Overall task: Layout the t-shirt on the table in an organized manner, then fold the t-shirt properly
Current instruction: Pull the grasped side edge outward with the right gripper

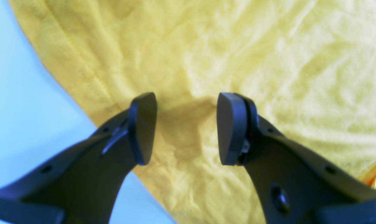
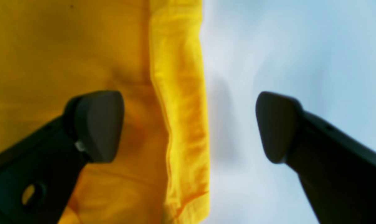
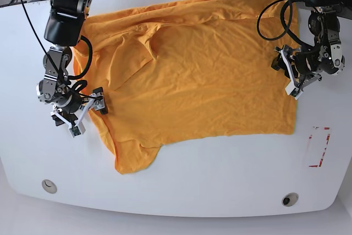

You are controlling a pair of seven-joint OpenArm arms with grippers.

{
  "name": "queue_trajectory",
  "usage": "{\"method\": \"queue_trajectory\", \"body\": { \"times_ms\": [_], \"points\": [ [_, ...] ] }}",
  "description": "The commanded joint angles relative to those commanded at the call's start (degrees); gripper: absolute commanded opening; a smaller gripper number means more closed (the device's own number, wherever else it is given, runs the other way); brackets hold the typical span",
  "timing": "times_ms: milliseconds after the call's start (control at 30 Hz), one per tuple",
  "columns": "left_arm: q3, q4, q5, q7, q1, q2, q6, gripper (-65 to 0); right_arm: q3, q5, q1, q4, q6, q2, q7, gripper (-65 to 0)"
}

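The t-shirt lies spread across the upper middle of the table. Both claws are open, holding nothing — the right gripper sits at its left edge, the left gripper at its right edge. Each edge runs between a claw's pads.

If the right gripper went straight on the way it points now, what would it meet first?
Most likely the hemmed edge of the t-shirt: the right gripper is open, one finger over the cloth, the other over bare table. Height above them is unclear.
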Motion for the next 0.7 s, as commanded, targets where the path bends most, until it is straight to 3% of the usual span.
{"method": "queue_trajectory", "body": {
  "times_ms": [267,500,700],
  "points": [
    [0.0,0.0,-0.1,0.0,0.1,0.0,0.0,-35.4,0.2,0.1,1.1,-6.9,-0.09,3.6,4.5,0.0],
    [0.0,0.0,-0.2,0.0,0.1,0.0,0.0,-35.4,0.2,0.4,3.2,-13.9,-0.09,8.8,11.0,0.0],
    [0.0,0.0,-0.2,0.0,0.2,0.0,0.0,-35.4,0.2,0.4,4.9,-15.4,-0.09,11.7,11.3,0.0]
  ]
}}
